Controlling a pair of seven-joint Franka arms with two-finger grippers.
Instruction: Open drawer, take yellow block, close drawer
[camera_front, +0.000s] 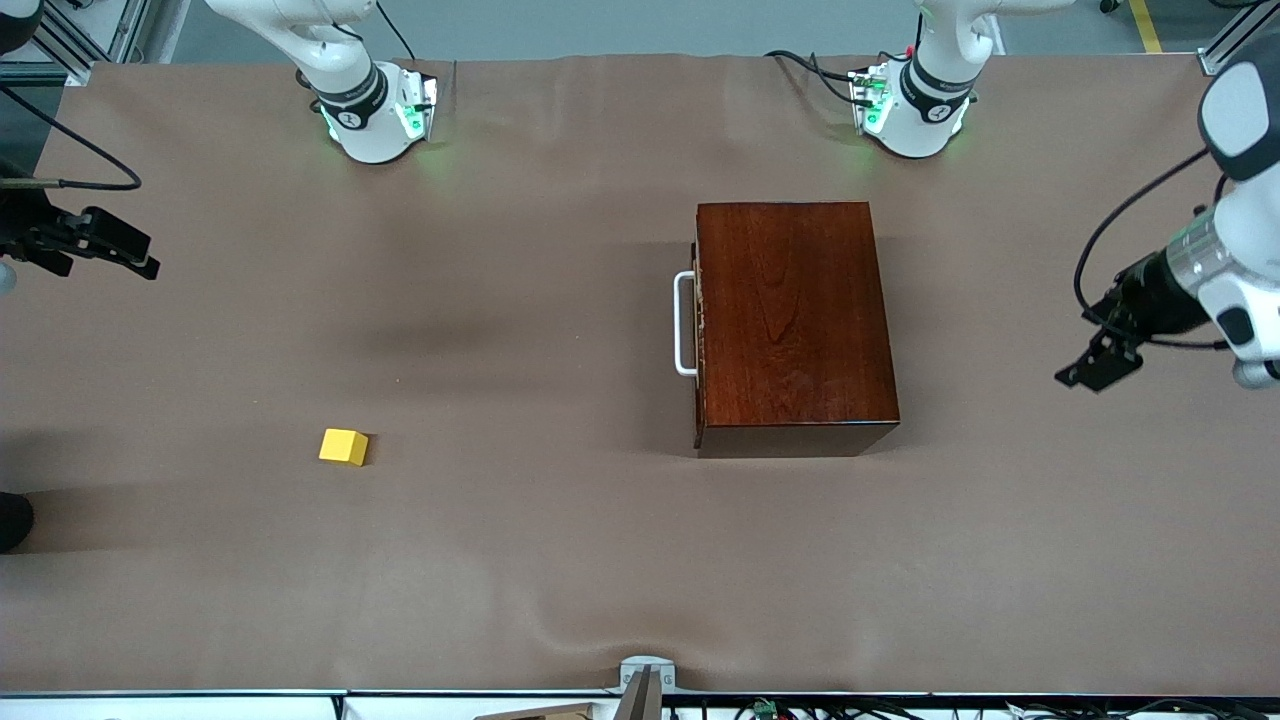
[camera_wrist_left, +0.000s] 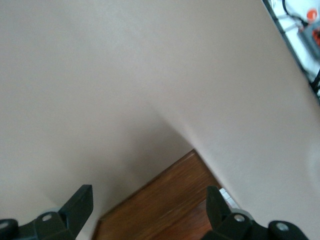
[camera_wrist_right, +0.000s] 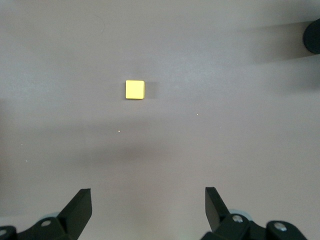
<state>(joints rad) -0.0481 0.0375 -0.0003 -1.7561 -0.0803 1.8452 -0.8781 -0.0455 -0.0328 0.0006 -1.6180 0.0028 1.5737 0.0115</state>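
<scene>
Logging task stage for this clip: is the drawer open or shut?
Shut. The drawer front sits flush with the wooden box, the white handle close against it, and no pale interior shows. The yellow block lies out on the table.

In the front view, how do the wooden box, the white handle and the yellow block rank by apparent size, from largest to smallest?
1. Wooden box, by far the largest.
2. White handle of the drawer, long but thin.
3. Yellow block, smallest.
The block lies nearer the camera than the handle, so that order is slightly unsure.
</scene>
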